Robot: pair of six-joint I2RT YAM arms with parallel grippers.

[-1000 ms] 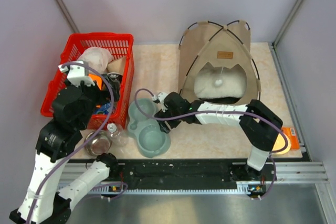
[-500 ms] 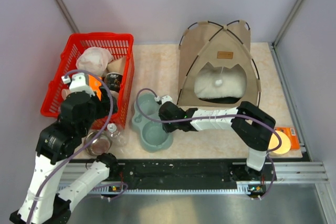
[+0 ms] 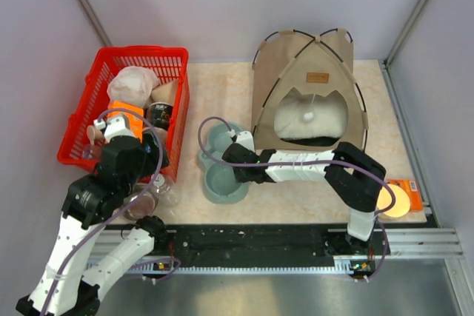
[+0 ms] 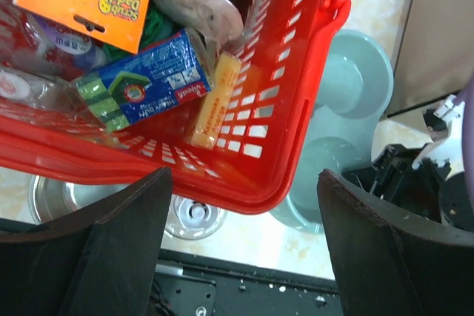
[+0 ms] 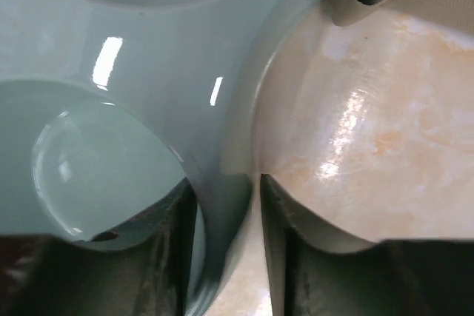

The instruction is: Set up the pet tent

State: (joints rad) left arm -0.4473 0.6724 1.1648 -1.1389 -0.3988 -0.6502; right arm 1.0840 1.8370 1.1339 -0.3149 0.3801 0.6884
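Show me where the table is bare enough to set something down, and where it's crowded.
Bare: the patch between the red basket and the pet tent, behind the double bowl; the strip between the right arm and the near edge. Crowded: the near-left corner, around the steel bowl.
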